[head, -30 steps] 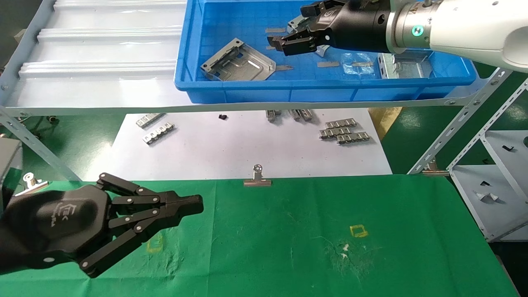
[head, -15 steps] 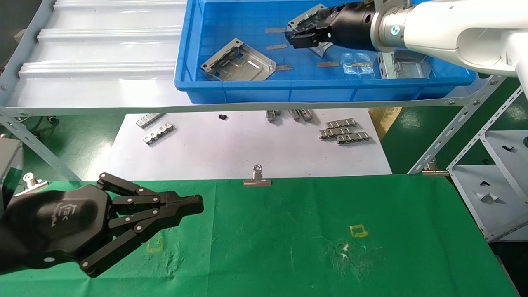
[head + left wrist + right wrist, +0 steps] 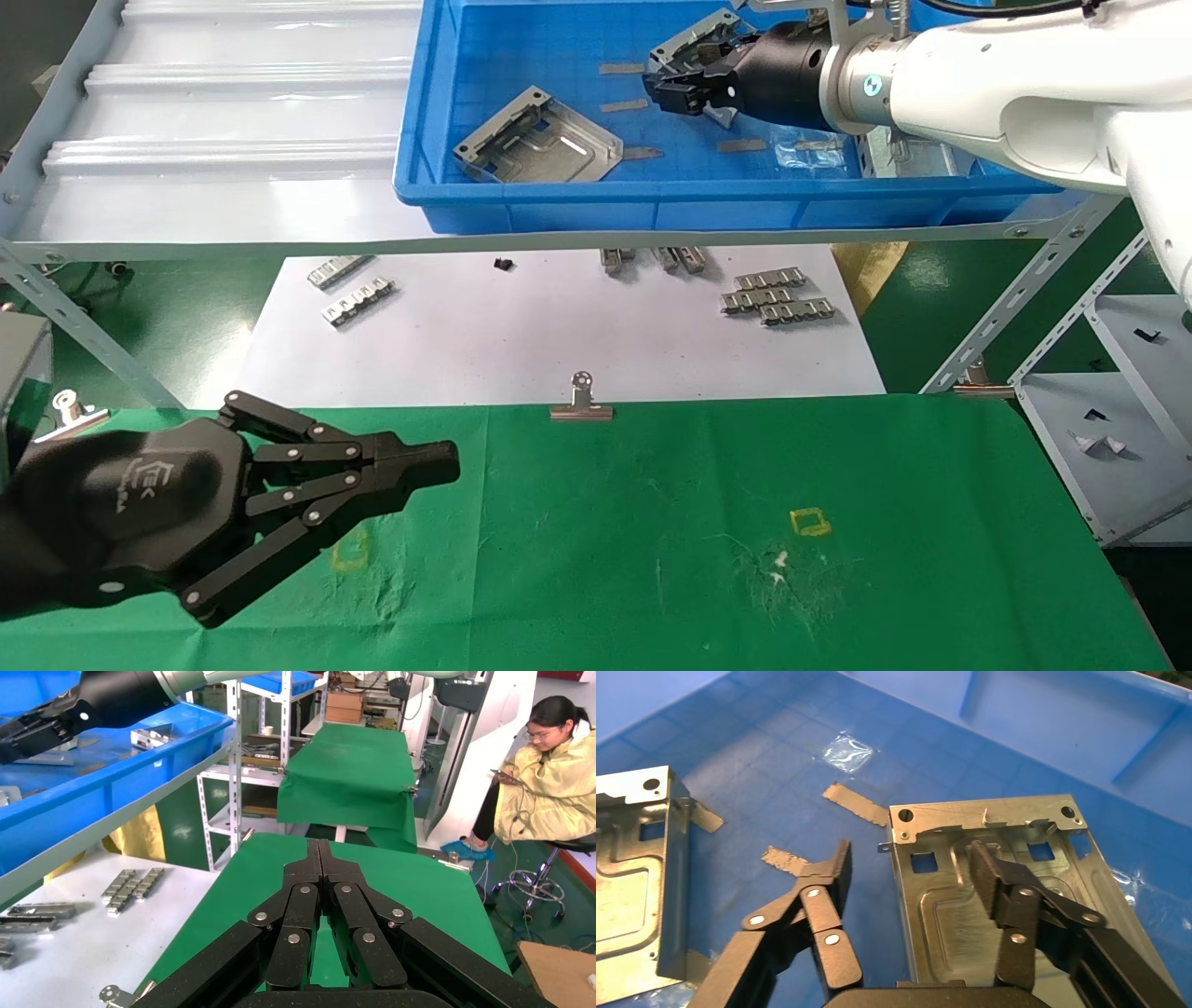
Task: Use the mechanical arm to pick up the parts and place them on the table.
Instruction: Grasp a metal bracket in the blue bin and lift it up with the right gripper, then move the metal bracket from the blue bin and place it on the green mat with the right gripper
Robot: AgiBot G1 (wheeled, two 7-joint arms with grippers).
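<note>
As the head view shows, the right gripper (image 3: 672, 93) has pushed deeper into the blue bin (image 3: 521, 200) over the last second and come down over the part (image 3: 694, 42) at the bin's far side, its jaws spread; a second part (image 3: 538, 146) lies untouched near the bin's front wall, and a third part (image 3: 917, 157) sits mostly hidden behind the white arm. Nothing has reached the green table (image 3: 652, 531) yet. The left gripper (image 3: 410, 466) hangs parked over the table's near left corner, jaws clenched on nothing, unchanged. From the left wrist view, the left gripper (image 3: 318, 846) points its closed tips along the green table (image 3: 436, 881), and the bin (image 3: 105, 783) stands on the raised shelf beyond. From the right wrist view, the right gripper (image 3: 911, 864) straddles one bent-up edge of the part (image 3: 947, 910): one finger (image 3: 988, 874) rests over the embossed plate, the other (image 3: 838, 871) hangs outside the wall above the bin floor. That approach suggests the grasp is set up; closing on the wall looks like the next step.
</note>
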